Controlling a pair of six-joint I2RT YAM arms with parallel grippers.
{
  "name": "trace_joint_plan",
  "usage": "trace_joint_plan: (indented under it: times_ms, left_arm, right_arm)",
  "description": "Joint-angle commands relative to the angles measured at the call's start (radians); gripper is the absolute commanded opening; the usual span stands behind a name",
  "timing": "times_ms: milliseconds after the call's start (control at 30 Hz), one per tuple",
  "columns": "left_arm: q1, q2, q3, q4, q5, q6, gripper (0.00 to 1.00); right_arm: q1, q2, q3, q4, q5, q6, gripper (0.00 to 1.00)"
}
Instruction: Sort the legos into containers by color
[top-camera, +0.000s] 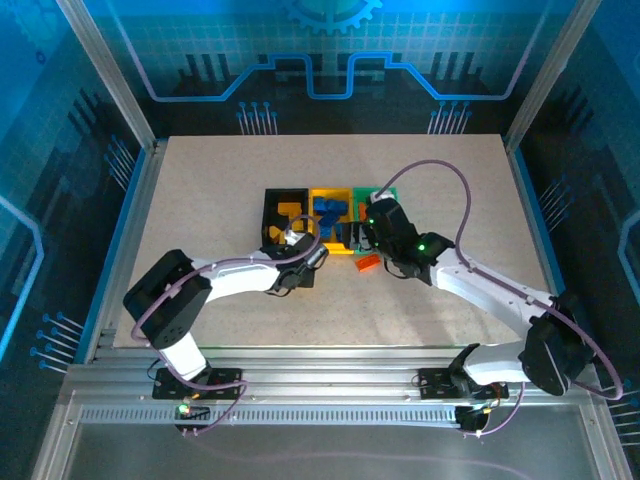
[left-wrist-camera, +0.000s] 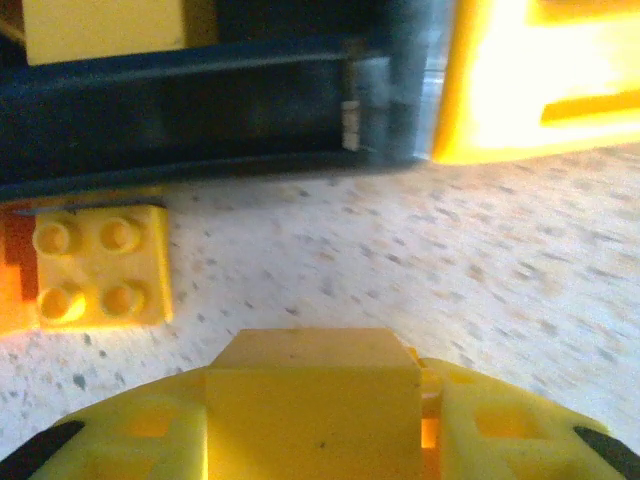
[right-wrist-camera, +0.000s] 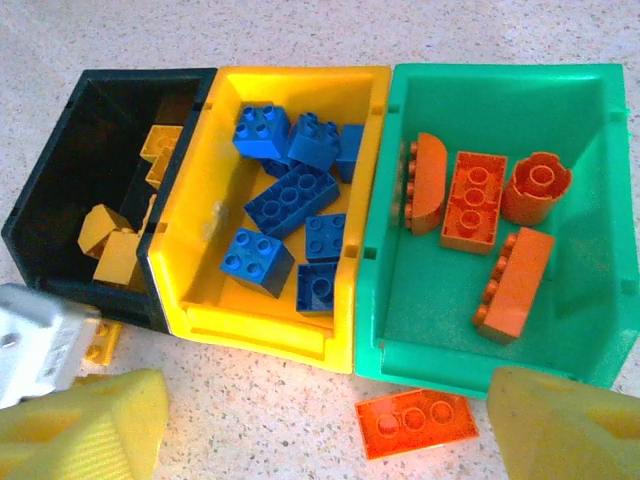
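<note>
Trouble is looming at my right gripper (right-wrist-camera: 320, 428): it is gaping wide high above the flat orange brick (right-wrist-camera: 415, 422) on the table (right-wrist-camera: 260, 405) before the green bin (right-wrist-camera: 500, 75), and I judge a skewed squeeze could flick it away. My left gripper (left-wrist-camera: 315, 425) is clamping a yellow brick (left-wrist-camera: 310, 375) by the black bin (right-wrist-camera: 140, 78). That bin is holding yellows (right-wrist-camera: 110, 240), the yellow bin (right-wrist-camera: 300, 75) blues (right-wrist-camera: 290, 195), the green one oranges (right-wrist-camera: 480, 195).

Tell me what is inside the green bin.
Four orange legos lie in the green bin: one arched, one round, two rectangular. Anything beneath them is covered, and a finger of the right tool hides its near right corner.
</note>
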Motion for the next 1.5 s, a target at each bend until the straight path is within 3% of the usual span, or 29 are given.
trace_joint_plan:
  times_ms: [0,167,300,500,567,633,700,767,800,1000,1233,1467]
  left_arm:
    - [-0.027,-0.196,-0.019,-0.02,0.022,-0.052,0.35]
    - [0.107,-0.283,0.069,-0.05,0.047,-0.024,0.35]
    - [0.248,-0.154,0.195,-0.039,0.099,-0.003,0.35]
    - [0.311,0.09,0.4,-0.083,0.075,0.009,0.36]
    - [0.324,0.145,0.449,-0.104,0.067,0.007,0.49]
    - [0.327,0.181,0.502,-0.126,0.076,0.01,0.75]
    - [0.325,0.178,0.527,-0.134,0.105,0.005,0.86]
    - [0.312,0.138,0.518,-0.116,0.121,0.004,0.98]
    - [0.301,0.106,0.507,-0.109,0.127,0.005,0.99]
    - [0.196,-0.125,0.379,-0.081,0.137,0.019,0.99]
    - [0.082,-0.462,0.03,-0.028,0.105,-0.069,0.99]
    - [0.07,-0.694,-0.215,-0.031,0.099,-0.173,0.99]
  right_arm:
    - [-0.006,-0.039,-0.052,0.003,0.019,0.031,0.84]
    - [-0.006,-0.057,-0.141,0.014,0.021,0.059,0.84]
    - [-0.005,-0.067,-0.191,0.005,0.015,0.085,0.84]
    - [0.013,-0.121,-0.249,-0.029,0.011,0.099,0.85]
    - [0.019,-0.133,-0.271,-0.033,0.006,0.097,0.86]
    - [0.017,-0.125,-0.292,-0.028,-0.006,0.082,0.89]
    - [0.011,-0.088,-0.293,-0.025,-0.009,0.067,0.9]
    - [0.004,-0.03,-0.284,-0.003,-0.02,0.051,0.91]
    - [0.004,-0.005,-0.279,0.01,-0.023,0.046,0.91]
    - [0.001,0.186,-0.2,0.079,0.001,0.031,0.93]
    - [0.026,0.272,-0.183,0.173,0.095,0.205,0.94]
    - [0.06,0.38,-0.08,0.026,0.263,0.385,0.96]
